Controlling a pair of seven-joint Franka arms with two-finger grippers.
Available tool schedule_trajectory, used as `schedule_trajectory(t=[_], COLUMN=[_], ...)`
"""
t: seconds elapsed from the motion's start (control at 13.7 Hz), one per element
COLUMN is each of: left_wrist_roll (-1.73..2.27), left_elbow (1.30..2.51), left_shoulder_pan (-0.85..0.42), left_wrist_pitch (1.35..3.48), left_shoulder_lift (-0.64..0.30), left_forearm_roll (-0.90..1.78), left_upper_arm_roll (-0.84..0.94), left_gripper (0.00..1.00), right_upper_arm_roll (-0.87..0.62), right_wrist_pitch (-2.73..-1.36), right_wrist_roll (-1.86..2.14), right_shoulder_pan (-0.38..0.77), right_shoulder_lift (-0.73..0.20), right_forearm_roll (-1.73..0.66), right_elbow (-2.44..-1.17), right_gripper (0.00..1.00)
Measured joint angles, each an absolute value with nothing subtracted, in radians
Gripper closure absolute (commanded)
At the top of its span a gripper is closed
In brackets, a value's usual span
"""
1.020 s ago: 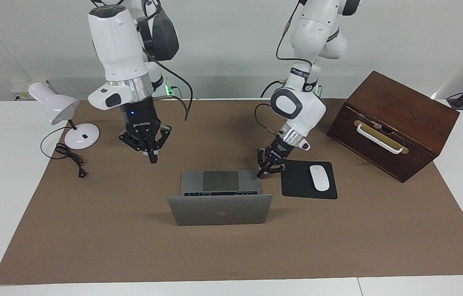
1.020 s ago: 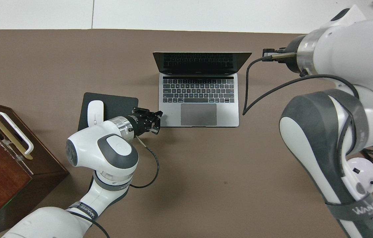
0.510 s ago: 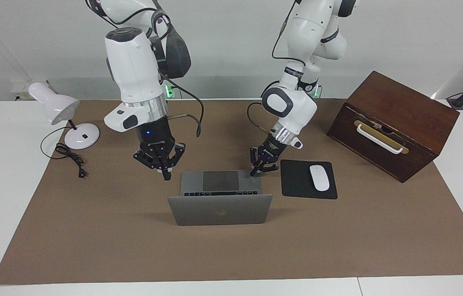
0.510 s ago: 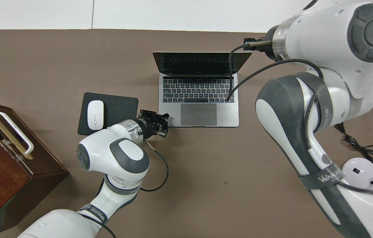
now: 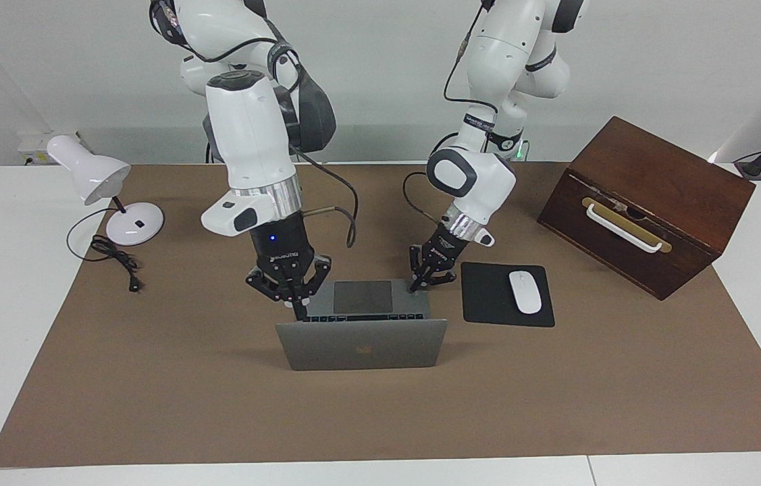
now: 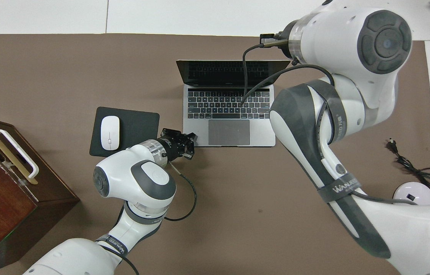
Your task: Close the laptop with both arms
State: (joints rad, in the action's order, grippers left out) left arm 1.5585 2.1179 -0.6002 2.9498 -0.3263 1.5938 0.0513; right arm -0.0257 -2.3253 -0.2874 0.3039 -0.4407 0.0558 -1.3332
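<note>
Standing open near the middle of the brown mat (image 5: 150,405), the laptop (image 5: 361,337) is serving as the landmark here, its lid raised and its keyboard (image 6: 228,104) and trackpad (image 6: 229,132) facing the robots.

The left gripper (image 5: 426,278) is pressing its tips onto the corner of the laptop's base nearest the robots, toward the left arm's end of the table; its fingers (image 6: 184,143) are drawn together, clenched on nothing.

The right gripper (image 5: 291,289) is hanging over the laptop's edge toward the right arm's end of the table, high up by the raised lid. Its fingers are drawn together, shut, holding nothing. In the overhead view the right arm (image 6: 325,126) is covering that edge and hiding part of its own gripper.

Just beside the laptop, toward the left arm's end, a black mouse pad (image 5: 507,295) is lying flat, carrying a white mouse (image 5: 525,291). Past the pad, well apart from the laptop, a dark wooden box (image 5: 647,202) with a white handle (image 5: 623,229) is sitting shut, so its contents are not showing.

Toward the right arm's end, well apart from the laptop, a white desk lamp (image 5: 107,196) is standing with its black cord (image 5: 113,256) trailing on the mat.
</note>
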Motion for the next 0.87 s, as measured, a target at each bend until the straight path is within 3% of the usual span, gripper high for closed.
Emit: schedule_trajectory(t=[0.87], left_wrist_roll=[1.486], left_elbow=[2.115], left_shoulder_pan=[-0.599], left_wrist_pitch=[2.951], left_shoulder_lift=[-0.329], left_forearm_roll=[1.596], left_upper_arm_roll=[0.051], left_gripper=[1.00], right_upper_arm_roll=[-0.025], right_wrist_pitch=[-2.417], right_wrist_roll=[-0.287], right_shoulder_pan=[0.347], right_shoulder_lift=[-0.643], right_forearm_roll=[0.067], right_elbow=[-1.181], right_gripper=[1.00])
